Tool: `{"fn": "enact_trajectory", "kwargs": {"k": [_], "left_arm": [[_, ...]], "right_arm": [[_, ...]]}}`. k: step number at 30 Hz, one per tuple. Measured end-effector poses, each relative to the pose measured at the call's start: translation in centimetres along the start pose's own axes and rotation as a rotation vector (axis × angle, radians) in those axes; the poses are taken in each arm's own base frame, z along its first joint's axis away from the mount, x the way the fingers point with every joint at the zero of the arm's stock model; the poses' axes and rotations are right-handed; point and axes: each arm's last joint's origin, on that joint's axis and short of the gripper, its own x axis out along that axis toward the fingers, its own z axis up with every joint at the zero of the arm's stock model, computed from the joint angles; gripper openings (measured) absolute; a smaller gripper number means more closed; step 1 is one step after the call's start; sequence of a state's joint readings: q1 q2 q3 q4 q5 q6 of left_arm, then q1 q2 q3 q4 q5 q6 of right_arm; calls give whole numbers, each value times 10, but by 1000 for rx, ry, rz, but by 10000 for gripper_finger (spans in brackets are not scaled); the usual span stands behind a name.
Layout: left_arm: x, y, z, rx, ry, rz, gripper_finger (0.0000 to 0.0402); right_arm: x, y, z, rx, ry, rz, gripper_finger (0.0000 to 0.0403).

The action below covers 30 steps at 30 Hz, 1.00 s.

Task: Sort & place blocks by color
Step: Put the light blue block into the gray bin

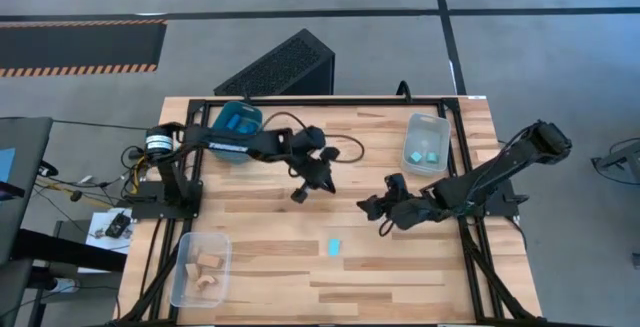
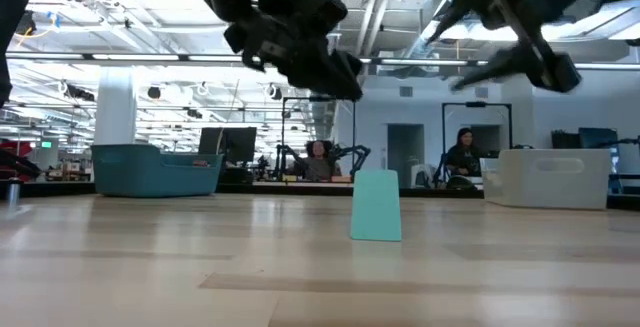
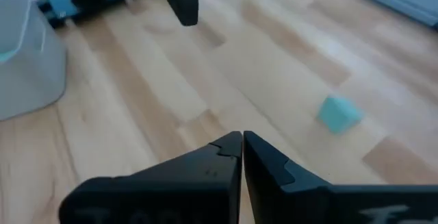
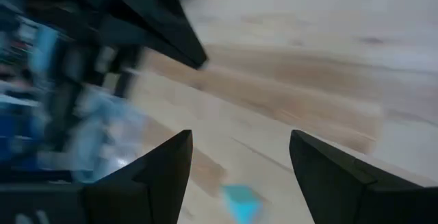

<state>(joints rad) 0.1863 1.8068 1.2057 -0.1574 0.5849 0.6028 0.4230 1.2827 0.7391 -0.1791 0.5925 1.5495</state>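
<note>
Right now the right gripper (image 4: 239, 166) hangs with jaws spread above the one loose light cyan block (image 1: 334, 247), mid-table. Nearby, the left gripper (image 3: 242, 145) is pressed together, empty. Judged risks: the arms clashing, or a finger toppling the block.

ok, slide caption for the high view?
Left gripper shut, right gripper open, both above one cyan block left unsorted.

A robotics lab: other arm rigs (image 2: 345, 157), monitors (image 2: 225, 142), exposed ceiling ducts (image 2: 385, 12).
</note>
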Motion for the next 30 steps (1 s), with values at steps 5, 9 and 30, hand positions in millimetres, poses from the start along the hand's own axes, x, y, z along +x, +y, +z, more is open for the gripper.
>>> {"fn": "enact_trajectory", "kwargs": {"k": [5,9,30], "left_arm": [[-8,-6,8,-33,-83,-117,2],[8,-25,12,3,-66,-212,35],[110,-62,-12,171,-85,-264,294]], "right_arm": [[-10,6,5,-22,40,54,269],[-9,5,3,-39,154,55,269],[4,2,-35,-16,262,58,269]]}}
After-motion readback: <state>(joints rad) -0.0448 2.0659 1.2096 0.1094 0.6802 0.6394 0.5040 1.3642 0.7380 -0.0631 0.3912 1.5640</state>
